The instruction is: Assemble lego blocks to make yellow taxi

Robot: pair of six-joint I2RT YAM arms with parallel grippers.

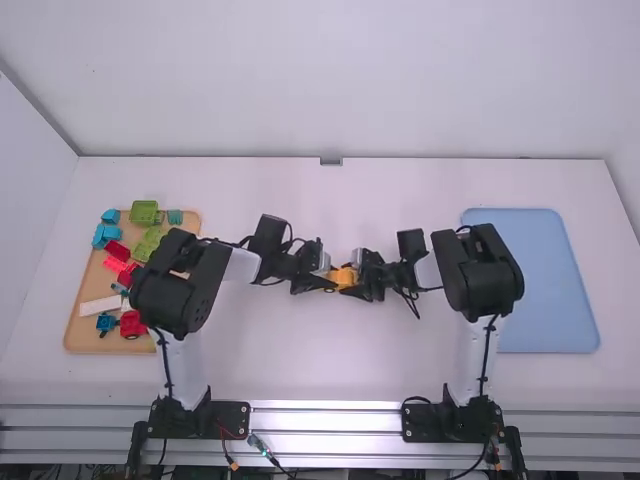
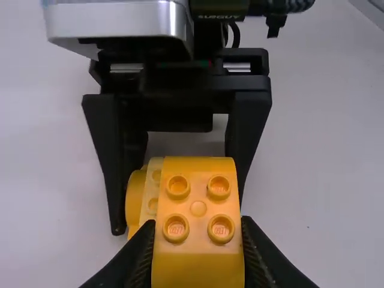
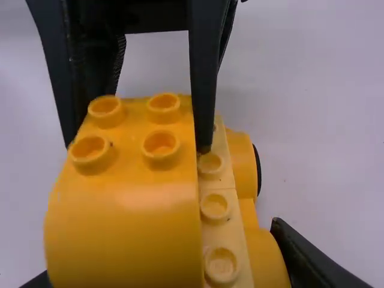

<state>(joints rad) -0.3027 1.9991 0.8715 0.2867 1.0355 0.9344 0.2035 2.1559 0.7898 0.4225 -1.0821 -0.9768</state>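
Mid-tabletop point(image 1: 340, 370), the left pincer point(image 2: 198, 240) clasps a rounded yellow plastic block point(image 2: 198, 261); the right pincer point(image 3: 161, 258) grips the taxi's wheeled yellow body point(image 3: 220, 207) beneath. Looks like they're seating the block; next, I'd say, press evenly, then check for gaps.

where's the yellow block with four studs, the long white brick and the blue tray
yellow block with four studs point(image 2: 198, 234): left wrist view, studded face
long white brick point(image 1: 101, 306): high view, middle of its top
blue tray point(image 1: 540, 285): high view, bare floor of the tray
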